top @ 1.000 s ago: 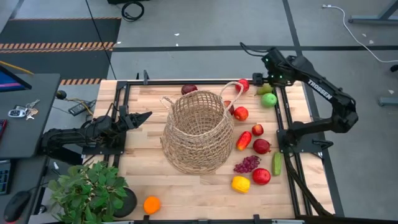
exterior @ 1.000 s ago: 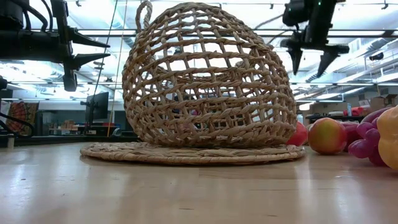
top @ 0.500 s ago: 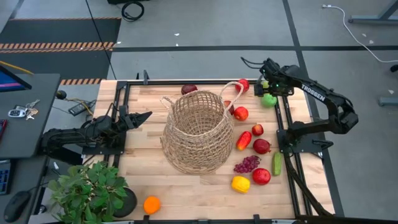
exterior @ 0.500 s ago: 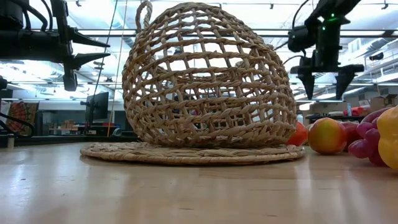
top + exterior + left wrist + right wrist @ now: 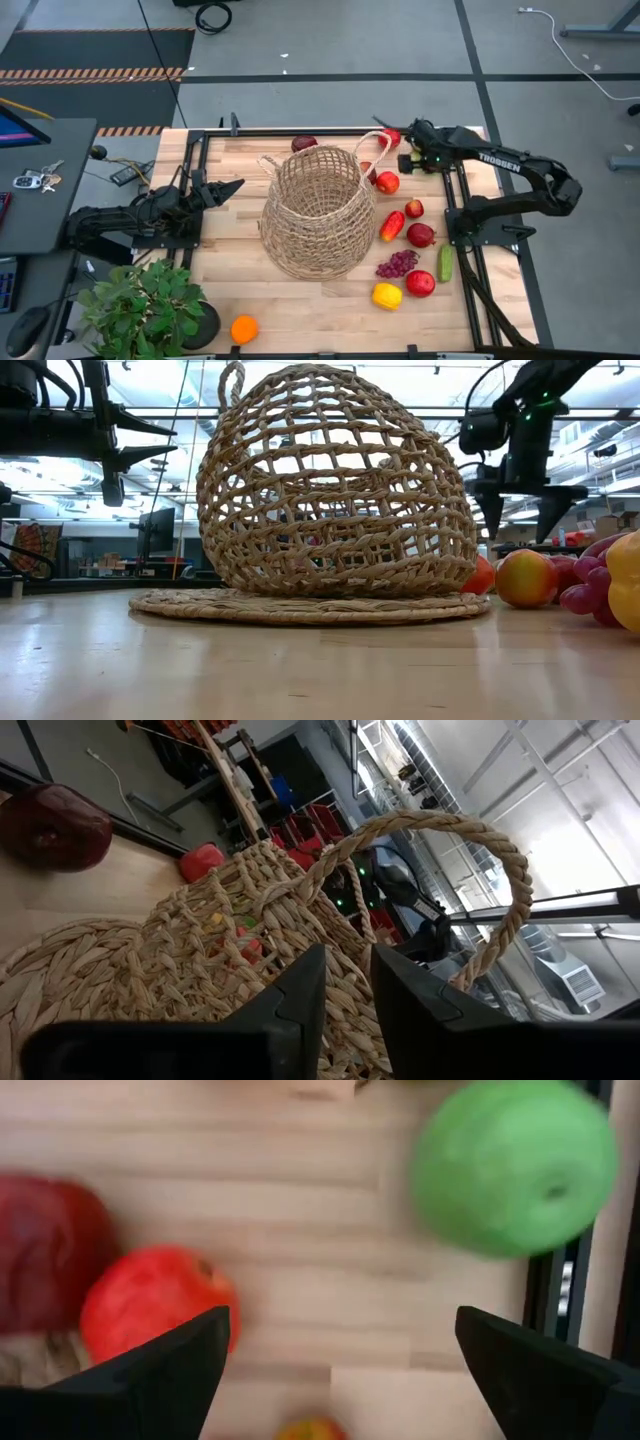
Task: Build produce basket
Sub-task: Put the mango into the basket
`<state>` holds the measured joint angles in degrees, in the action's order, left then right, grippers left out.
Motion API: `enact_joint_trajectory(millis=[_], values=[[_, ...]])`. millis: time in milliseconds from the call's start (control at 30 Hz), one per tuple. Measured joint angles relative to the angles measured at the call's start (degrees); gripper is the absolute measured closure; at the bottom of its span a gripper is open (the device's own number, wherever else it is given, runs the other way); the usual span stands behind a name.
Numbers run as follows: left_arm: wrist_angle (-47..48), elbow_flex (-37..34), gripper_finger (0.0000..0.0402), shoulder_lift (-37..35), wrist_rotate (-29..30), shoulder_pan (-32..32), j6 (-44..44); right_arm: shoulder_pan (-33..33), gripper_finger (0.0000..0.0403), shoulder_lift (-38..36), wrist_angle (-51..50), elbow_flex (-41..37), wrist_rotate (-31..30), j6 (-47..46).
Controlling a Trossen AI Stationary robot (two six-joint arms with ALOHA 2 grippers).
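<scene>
We see the basket point(image 5: 318, 212) standing mid-surface, well off from the right gripper point(image 5: 403, 160), whose fingers spread wide and empty above a red apple point(image 5: 387, 182) (green apple point(image 5: 512, 1167) beside). Picking comes next: descend and close. Left gripper point(image 5: 228, 187) waits, partly open.

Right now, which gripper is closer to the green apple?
Right. The right gripper hovers open at the table's far right corner, just beside the green apple. The left gripper waits partly open beyond the basket.

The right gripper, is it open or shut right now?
Open: the right gripper has its fingers spread wide, nothing between them, above the table's far right corner.
</scene>
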<state>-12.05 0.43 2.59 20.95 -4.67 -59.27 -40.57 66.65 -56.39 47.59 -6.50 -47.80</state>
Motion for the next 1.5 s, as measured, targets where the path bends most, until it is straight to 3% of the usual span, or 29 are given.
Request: enact_joint_trajectory(millis=[233,433,633,1333,1500], values=[[0.0,0.0,0.0311,0.0,0.0,0.0,0.0,14.5,0.0011,-1.9,-3.2,-0.3,-0.4,-5.5],[0.0,0.0,0.0316,0.0,0.0,0.0,0.0,21.9,0.0012,-1.8,-3.0,-2.6,-2.7,-10.9],[0.0,0.0,0.0315,0.0,0.0,0.0,0.0,25.6,0.0019,-1.8,-2.1,-3.5,-1.7,-15.3],[0.0,0.0,0.0316,0.0,0.0,0.0,0.0,34.1,0.0038,-1.8,-4.3,-4.5,-7.1,-17.8],[0.0,0.0,0.0315,0.0,0.0,0.0,0.0,35.2,0.0039,-4.6,-6.5,-4.5,-7.0,-17.1]])
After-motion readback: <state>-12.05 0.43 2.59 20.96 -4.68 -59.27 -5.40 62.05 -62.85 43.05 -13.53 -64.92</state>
